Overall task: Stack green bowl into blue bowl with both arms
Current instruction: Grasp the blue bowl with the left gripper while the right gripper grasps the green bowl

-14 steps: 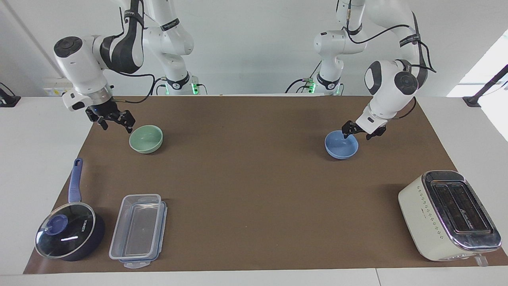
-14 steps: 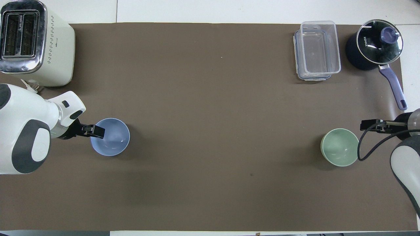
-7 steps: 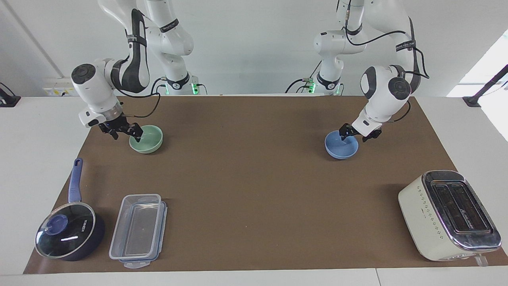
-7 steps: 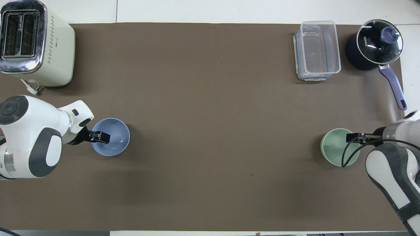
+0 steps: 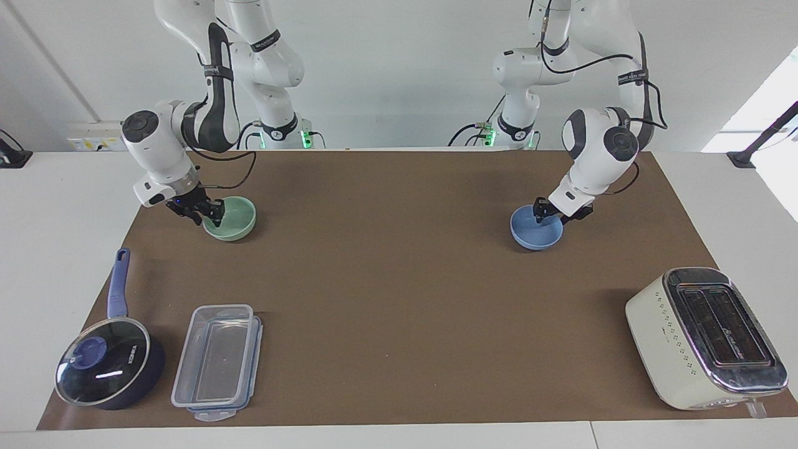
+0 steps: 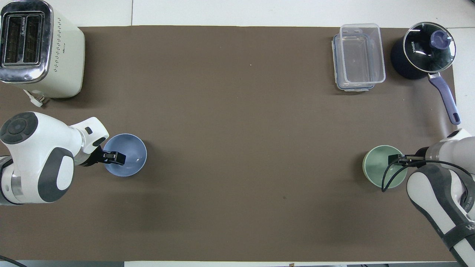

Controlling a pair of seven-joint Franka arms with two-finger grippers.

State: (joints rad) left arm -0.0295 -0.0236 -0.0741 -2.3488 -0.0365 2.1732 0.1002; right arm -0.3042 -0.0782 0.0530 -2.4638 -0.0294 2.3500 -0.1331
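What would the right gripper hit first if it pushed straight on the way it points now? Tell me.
The right gripper slants down at the rim of the green bowl. Going straight on, it would probably meet that bowl's rim or inner wall first; whether it already touches cannot be told.

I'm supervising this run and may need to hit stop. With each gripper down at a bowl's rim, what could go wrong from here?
1. The right gripper meets the green bowl at one edge only; a rim pinch on a glossy bowl may slip or tilt it when lifted.
2. The same goes for the left gripper at the blue bowl.
3. The bowls sit at different ends of the brown mat, so both arms must converge mid-table and could collide.
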